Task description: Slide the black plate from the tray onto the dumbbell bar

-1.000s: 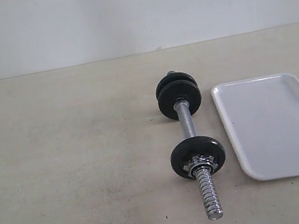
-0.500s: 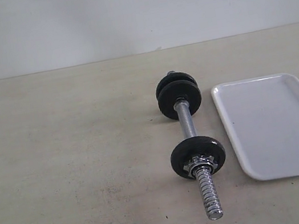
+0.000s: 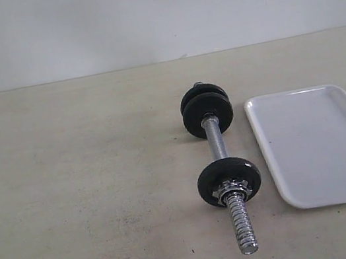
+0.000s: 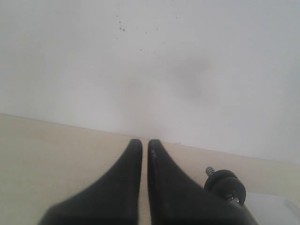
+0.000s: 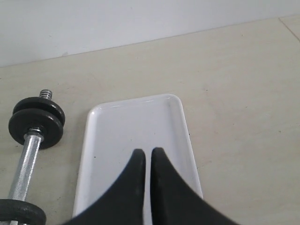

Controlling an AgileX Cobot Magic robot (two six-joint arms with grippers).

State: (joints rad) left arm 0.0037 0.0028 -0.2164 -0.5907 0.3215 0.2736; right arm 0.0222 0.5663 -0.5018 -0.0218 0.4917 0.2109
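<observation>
Only change from a second ago: the dark thing poking in at the upper right edge of the exterior view is gone, and nothing on the table [image 3: 69,188] has shifted.

On the wrist cams, the left gripper [image 4: 145,143] and the right gripper [image 5: 148,152] both have their jaws pressed together with nothing between them.

Closest to the exterior camera is the threaded end [image 3: 241,225] of the dumbbell bar [image 3: 214,143]. Next up is the star collar nut [image 3: 229,191], snug against a black disc [image 3: 228,177]. The white tray [image 3: 323,143] lies flat just to the right, not touching the bar. At the far end, two black plates [image 3: 207,113] sit face to face on the bar.
</observation>
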